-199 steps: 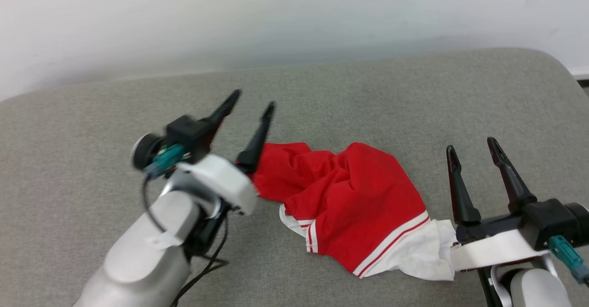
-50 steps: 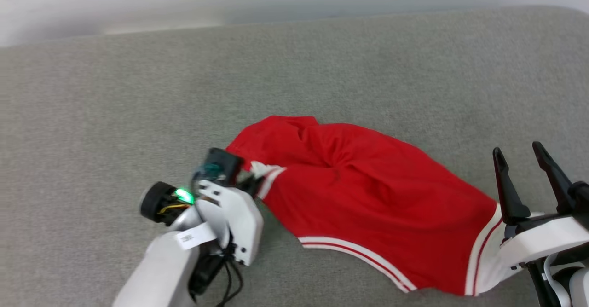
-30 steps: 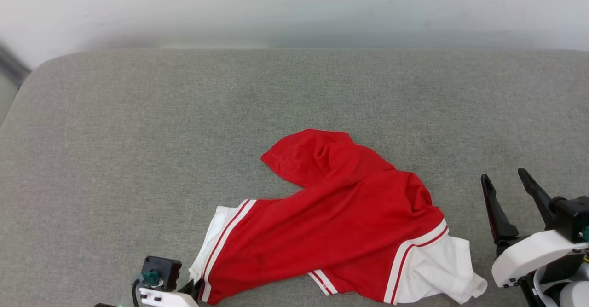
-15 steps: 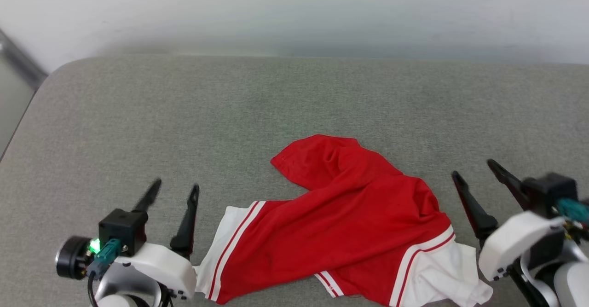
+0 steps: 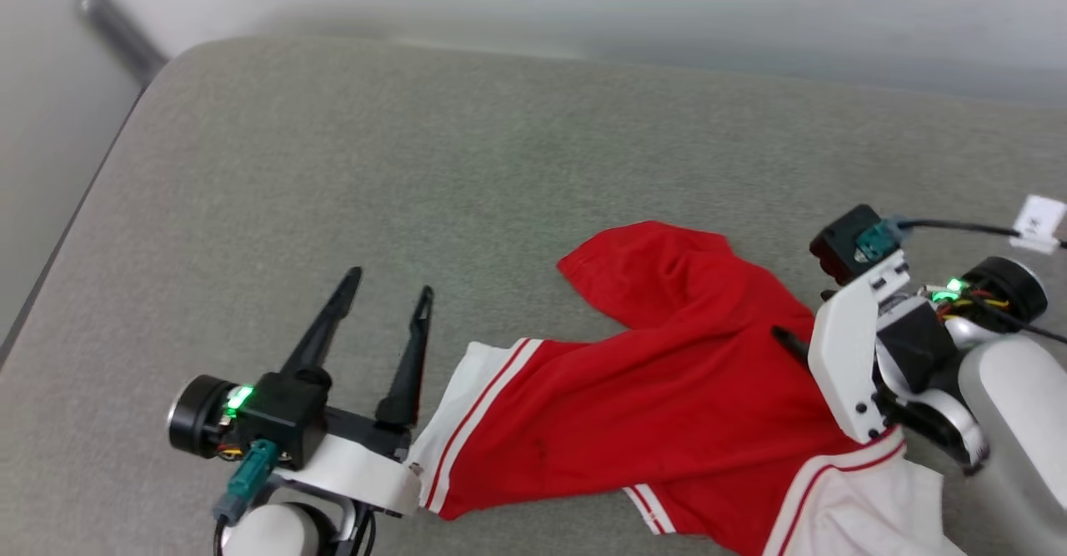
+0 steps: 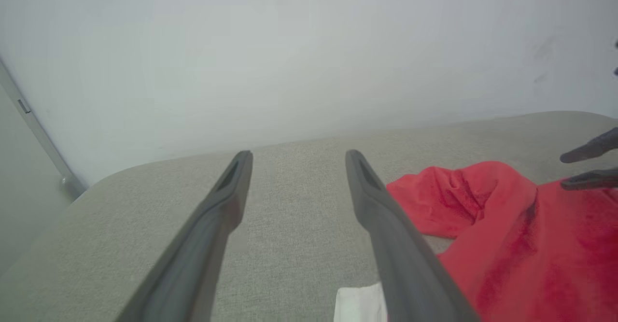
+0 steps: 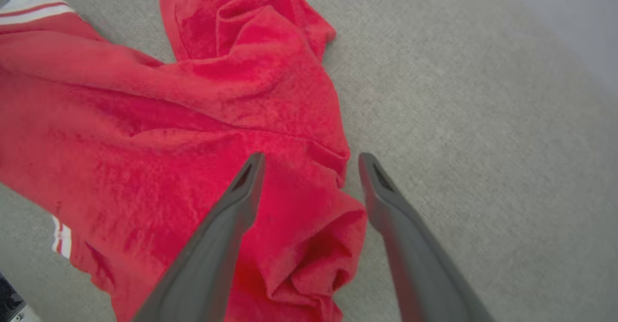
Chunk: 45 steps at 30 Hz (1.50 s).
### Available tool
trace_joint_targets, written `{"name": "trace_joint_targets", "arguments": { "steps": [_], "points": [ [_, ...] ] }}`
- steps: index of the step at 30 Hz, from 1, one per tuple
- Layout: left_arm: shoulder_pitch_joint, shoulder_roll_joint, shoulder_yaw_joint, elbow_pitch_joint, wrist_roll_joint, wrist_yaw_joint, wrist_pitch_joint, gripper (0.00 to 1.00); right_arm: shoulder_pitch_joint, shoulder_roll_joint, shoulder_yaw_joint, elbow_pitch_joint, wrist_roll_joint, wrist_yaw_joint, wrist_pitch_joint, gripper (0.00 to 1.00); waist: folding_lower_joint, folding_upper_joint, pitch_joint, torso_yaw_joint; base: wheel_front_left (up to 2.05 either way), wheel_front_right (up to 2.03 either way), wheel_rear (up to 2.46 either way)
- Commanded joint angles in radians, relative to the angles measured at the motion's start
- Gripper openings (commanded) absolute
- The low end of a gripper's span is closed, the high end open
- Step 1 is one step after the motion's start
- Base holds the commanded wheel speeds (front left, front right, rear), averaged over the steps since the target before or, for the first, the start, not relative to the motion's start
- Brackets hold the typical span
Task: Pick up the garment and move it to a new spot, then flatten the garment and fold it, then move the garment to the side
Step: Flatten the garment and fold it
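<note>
While the left gripper (image 5: 390, 283) gapes empty just left of the garment (image 5: 667, 381), the right gripper (image 7: 311, 157) spreads wide over it.

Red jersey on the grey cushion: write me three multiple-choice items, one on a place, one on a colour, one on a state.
1. Where is the left tool? A) over bare grey fabric cushion beside the soft red jersey; B) on the jersey's red body; C) under the jersey.
2. Jersey's sleeve trim stripes? A) blue-yellow; B) black-green; C) red-white.
3. State of the right tool? A) shut on cloth; B) open over red folds; C) shut, empty.
Key: A, bare cushion shows between its fingers; C, red and white lines edge the sleeve; B, its fingers stand apart above fabric.
</note>
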Motion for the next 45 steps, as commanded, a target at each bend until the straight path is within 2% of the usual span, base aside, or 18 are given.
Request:
{"name": "trace_joint_targets", "arguments": {
  "steps": [1,8,13,15,20,28,33,38,39,40,45],
  "points": [
    [-0.014,-0.004,-0.003,0.005,0.003,-0.004,-0.008,1.00,-0.026,0.007,0.010,0.025,-0.001,-0.001,0.009,1.00,0.0000,0.0000,0.031,0.037,0.00,0.00,0.00],
    [-0.044,-0.036,-0.026,0.033,0.012,-0.015,-0.023,1.00,-0.113,0.014,0.072,0.221,-0.003,-0.001,0.066,1.00,0.0000,0.0000,0.073,0.118,0.00,0.00,0.00],
    [-0.047,-0.055,-0.030,0.047,0.017,-0.025,-0.029,1.00,-0.091,-0.011,0.154,0.332,0.028,-0.001,0.060,1.00,0.0000,0.0000,0.093,0.154,0.00,0.00,0.00],
    [-0.045,-0.059,-0.028,0.052,0.018,-0.025,-0.030,1.00,-0.086,-0.033,0.166,0.346,0.036,-0.001,0.056,0.00,0.0000,0.0000,0.092,0.154,0.00,0.00,0.00],
    [-0.039,-0.061,-0.023,0.057,0.020,-0.032,-0.031,1.00,-0.132,-0.119,0.142,0.348,0.055,-0.002,0.016,0.00,0.0000,0.0000,0.071,0.135,0.00,0.00,0.00],
    [-0.046,-0.069,-0.011,0.046,0.030,-0.039,-0.031,1.00,-0.234,-0.208,0.087,0.361,0.019,-0.001,-0.078,0.00,0.0000,0.0000,0.076,0.108,0.00,0.00,0.00],
    [-0.060,-0.083,-0.007,0.042,0.037,-0.050,-0.030,1.00,-0.323,-0.222,0.074,0.419,-0.049,-0.001,-0.175,0.00,0.0000,0.0000,0.102,0.114,0.00,0.00,0.00],
    [-0.070,-0.100,-0.004,0.054,0.043,-0.063,-0.030,1.00,-0.394,-0.216,0.126,0.519,-0.127,-0.001,-0.287,0.00,0.0000,0.0000,0.113,0.130,0.00,0.00,0.00],
    [-0.071,-0.104,-0.003,0.055,0.046,-0.065,-0.030,1.00,-0.406,-0.211,0.139,0.539,-0.143,-0.001,-0.315,0.45,0.0000,0.0000,0.113,0.133,0.00,0.00,0.00],
    [-0.071,-0.108,-0.002,0.057,0.047,-0.068,-0.030,1.00,-0.416,-0.203,0.148,0.560,-0.152,-0.001,-0.341,1.00,0.0000,0.0000,0.112,0.134,0.00,0.00,0.00],
    [-0.058,-0.116,0.016,0.068,0.050,-0.072,-0.030,1.00,-0.443,-0.146,0.176,0.653,-0.145,-0.001,-0.455,1.00,0.0000,0.0000,0.092,0.119,0.00,0.00,0.00]
  ]
}}
